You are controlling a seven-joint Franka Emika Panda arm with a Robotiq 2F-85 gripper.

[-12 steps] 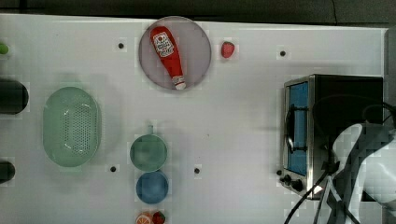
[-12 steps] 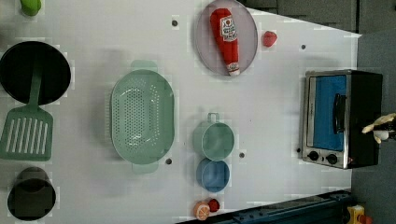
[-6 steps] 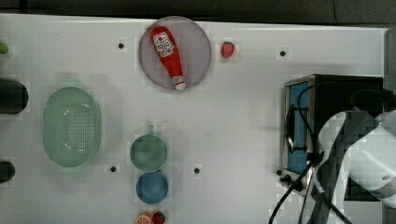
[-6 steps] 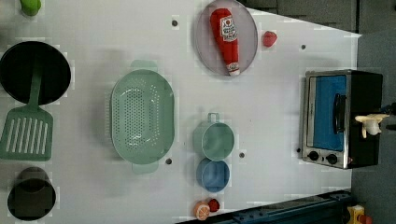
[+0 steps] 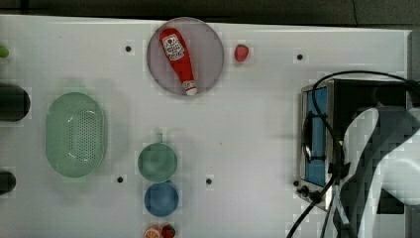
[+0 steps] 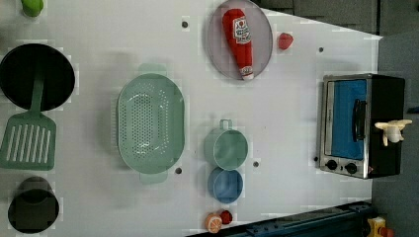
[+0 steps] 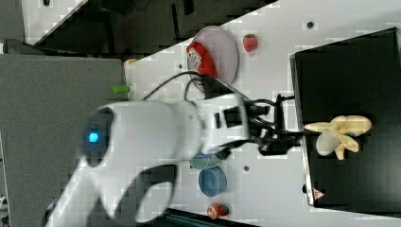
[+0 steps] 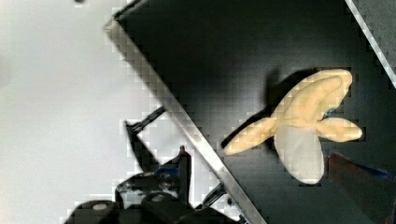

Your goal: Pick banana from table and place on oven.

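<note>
Overhead views, oven [image 5: 366,94] in all

Ketchup bottle [image 5: 178,59] on grey plate [image 5: 210,47], strawberry [image 5: 241,52] beside.

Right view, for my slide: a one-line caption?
Banana lies on the oven top, arm alongside.

No legible text, ketchup bottle [image 5: 177,58] label unreadable
</note>
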